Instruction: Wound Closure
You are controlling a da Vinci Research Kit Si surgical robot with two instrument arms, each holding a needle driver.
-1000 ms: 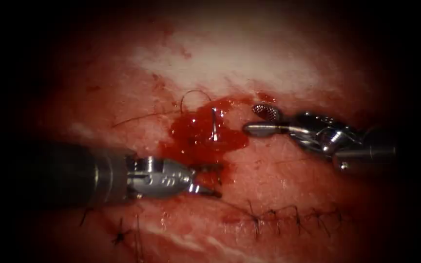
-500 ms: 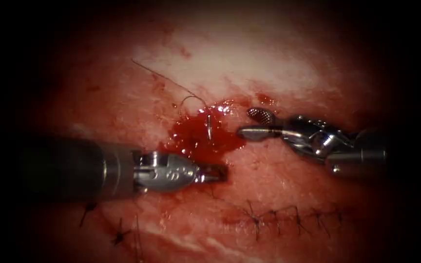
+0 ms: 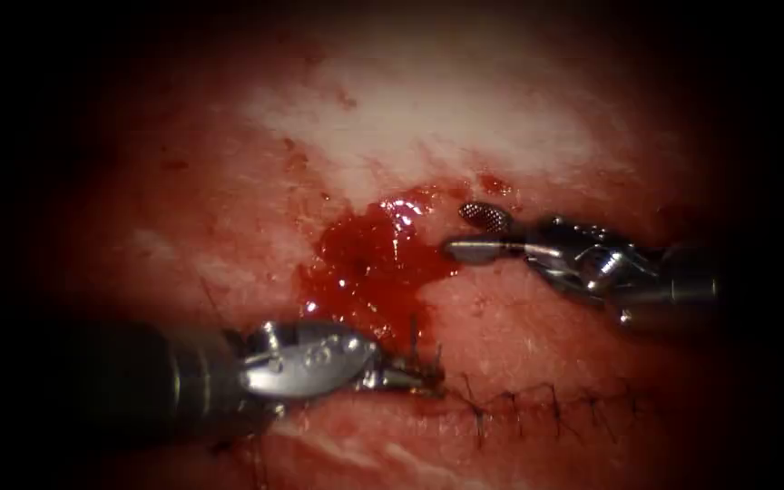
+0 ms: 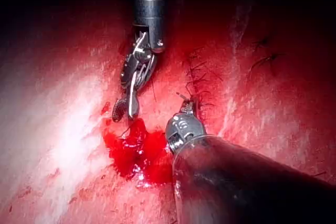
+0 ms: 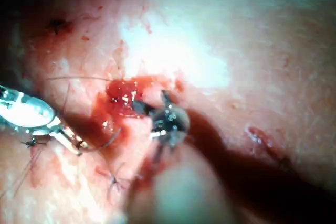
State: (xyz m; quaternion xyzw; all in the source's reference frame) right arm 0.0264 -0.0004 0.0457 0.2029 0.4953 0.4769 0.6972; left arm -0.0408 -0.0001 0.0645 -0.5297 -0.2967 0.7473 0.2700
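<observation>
**Status, ref. landmark: red fluid pool (image 3: 374, 263) on tissue (image 3: 465, 109)**

1. L claw (image 3: 415, 379): sits below the pool, tip next to the near end of the finished stitch row (image 3: 537, 399). Jaws closed or nearly so on a thin curved piece, read as the needle (image 5: 102, 142). Grip is at one end of the curve; which end, cannot tell. The rest arcs up from the jaws toward the pool's lower edge. In the endoscope view it shows as a short dark sliver standing just above the L tip.
2. Needle vs tissue: appears free. The far end is close to the surface by the pool, and contact there cannot be confirmed.
3. R claw (image 3: 465, 230): just beside the pool's right edge, shaft running off to the right. Jaws wide apart, ridged inner face of one exposed, nothing between them.
4. Key relation: needle lies below and left of the R claw, across the pool's lower right corner. Its long axis runs roughly up-down, about crosswise to the R jaws. L arm is the nearer, already on it.
5. Thread (image 5: 79, 78): a fine strand trails over the tissue above the L claw. Where it ends is too faint to trace.
6. Obstructions: pool hides the cut's edges, so sides can't be judged. Stitch ends crowd the L tip.
</observation>
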